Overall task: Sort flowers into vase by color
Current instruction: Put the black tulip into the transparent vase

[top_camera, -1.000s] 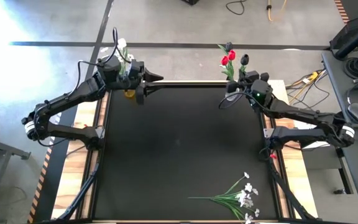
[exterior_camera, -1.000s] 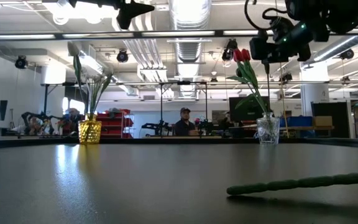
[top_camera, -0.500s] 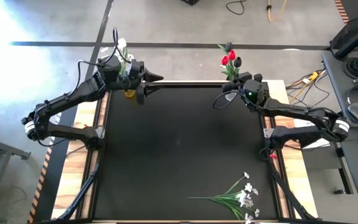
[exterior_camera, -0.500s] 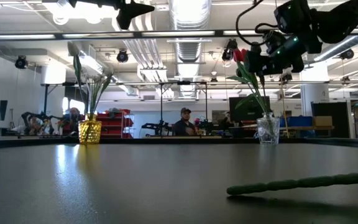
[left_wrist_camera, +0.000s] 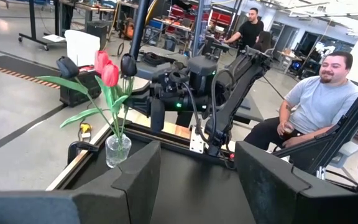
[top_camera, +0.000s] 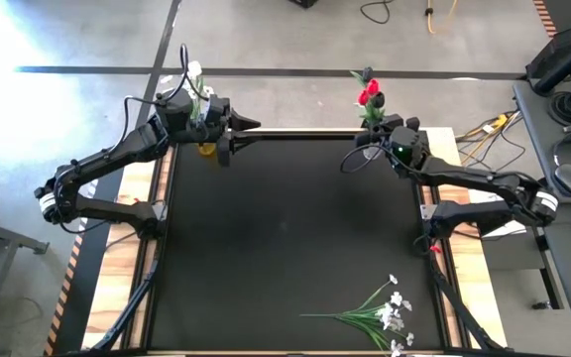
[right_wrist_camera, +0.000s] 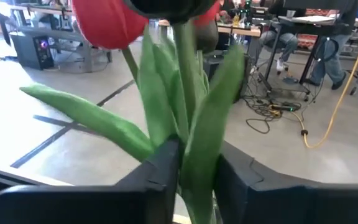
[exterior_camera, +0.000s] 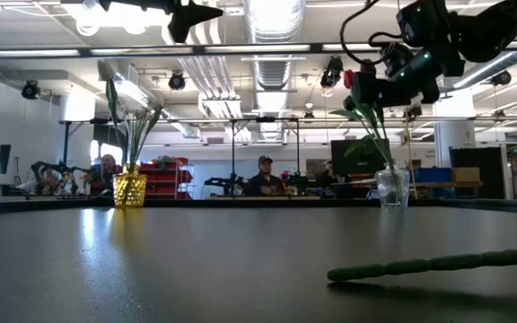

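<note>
Black table (top_camera: pixel 285 228) carries two vases: the clear vase (exterior_camera: pixel 391 188) at far right already holds red and dark tulips (top_camera: pixel 368 95), the yellow vase (exterior_camera: pixel 130 189) at far left holds pale ones. White blossom sprays (top_camera: pixel 380 315) lie unsorted near right. The right gripper (right_wrist_camera: pixel 191 171) is letting go of a tulip stem above the clear vase; the left gripper (left_wrist_camera: pixel 194 177) waits with its fingers spread by the yellow vase.

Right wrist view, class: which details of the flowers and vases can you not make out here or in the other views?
- Right wrist view: clear vase cut off at the bottom edge, behind the right gripper fingers.
- High view: yellow vase mostly hidden by the left gripper.
- Low view: white blossom spray shows only its stem; the blossoms lie outside the frame.
</note>
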Available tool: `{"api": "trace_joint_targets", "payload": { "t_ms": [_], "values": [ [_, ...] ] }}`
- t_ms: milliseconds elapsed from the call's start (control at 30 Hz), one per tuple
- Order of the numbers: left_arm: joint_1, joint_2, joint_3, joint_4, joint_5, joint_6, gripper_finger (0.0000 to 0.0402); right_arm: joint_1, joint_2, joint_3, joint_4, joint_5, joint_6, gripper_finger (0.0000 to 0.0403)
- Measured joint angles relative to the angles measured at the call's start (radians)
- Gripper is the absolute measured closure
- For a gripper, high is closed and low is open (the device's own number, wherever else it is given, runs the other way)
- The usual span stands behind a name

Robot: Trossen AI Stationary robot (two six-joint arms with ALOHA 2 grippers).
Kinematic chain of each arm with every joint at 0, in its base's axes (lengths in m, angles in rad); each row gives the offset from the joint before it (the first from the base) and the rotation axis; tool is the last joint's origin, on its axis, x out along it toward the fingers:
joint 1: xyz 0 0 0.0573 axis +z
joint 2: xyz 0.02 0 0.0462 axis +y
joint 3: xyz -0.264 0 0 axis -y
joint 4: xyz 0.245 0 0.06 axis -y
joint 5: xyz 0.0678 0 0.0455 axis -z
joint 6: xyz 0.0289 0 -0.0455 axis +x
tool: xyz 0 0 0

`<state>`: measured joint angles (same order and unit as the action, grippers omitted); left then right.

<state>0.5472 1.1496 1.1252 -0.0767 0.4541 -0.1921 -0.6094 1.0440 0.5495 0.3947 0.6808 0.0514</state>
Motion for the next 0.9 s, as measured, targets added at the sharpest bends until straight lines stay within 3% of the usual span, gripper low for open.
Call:
{"api": "trace_joint_targets", "payload": {
  "t_ms": [300,900],
  "values": [
    [0.000,0.000,0.000,0.000,0.000,0.000,0.0210,0.002,-0.026,0.000,-0.003,-0.001,-0.008,0.0260],
    [0.000,0.000,0.000,-0.001,0.000,0.000,0.0210,0.079,-0.174,0.002,-0.202,-0.008,0.020,0.0229]
  ]
}}
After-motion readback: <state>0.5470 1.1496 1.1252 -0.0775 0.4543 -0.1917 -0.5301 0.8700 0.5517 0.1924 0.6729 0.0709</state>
